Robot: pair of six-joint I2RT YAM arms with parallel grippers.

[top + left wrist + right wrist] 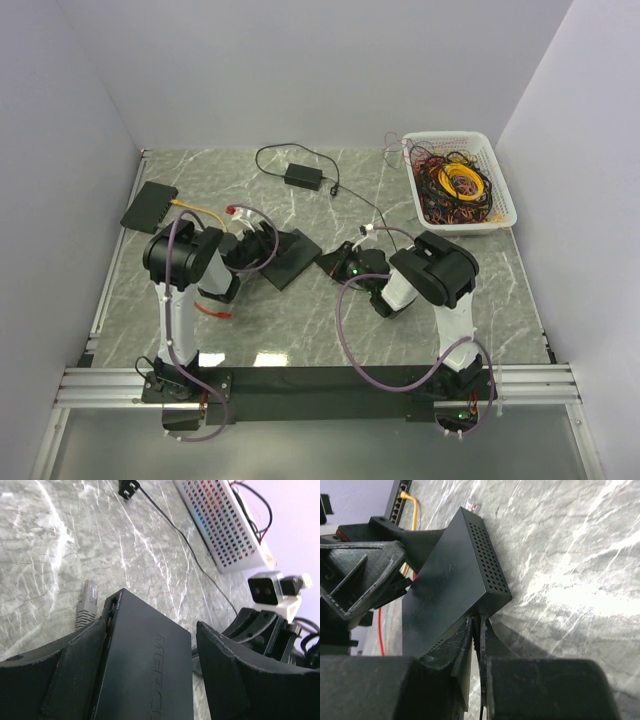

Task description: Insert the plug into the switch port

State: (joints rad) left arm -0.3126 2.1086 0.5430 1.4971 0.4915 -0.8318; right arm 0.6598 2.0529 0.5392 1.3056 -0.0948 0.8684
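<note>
Overhead, the switch [292, 256] lies flat near the middle of the tabletop [300, 320], a black slab between the two arms. The plug [233, 211] lies just beyond it toward the far-left corner, at the end of a grey cable [262, 232]. The left gripper [262, 246] is at the switch's left end and the right gripper [352, 263] at its right end. A basket [468, 228] of cables sits in the far-right corner.

From the left wrist, the left gripper [150, 630] stands wide apart, straddling the switch [145, 665] without clamping it; a sliver of gap shows on one side. The plug [90, 591] rests on the tabletop just beside the port face [112, 614]. It has a clear head on a grey boot. It looks light, with a stiff head, a latch that is likely brittle and a springy cable, so I would pinch the boot right behind the head.

From the right wrist, the right gripper [477, 622] is pressed almost together against the near corner of the switch [450, 580]. Whether anything thin is pinched there I cannot tell. The plug [471, 503] shows past the far corner.
</note>
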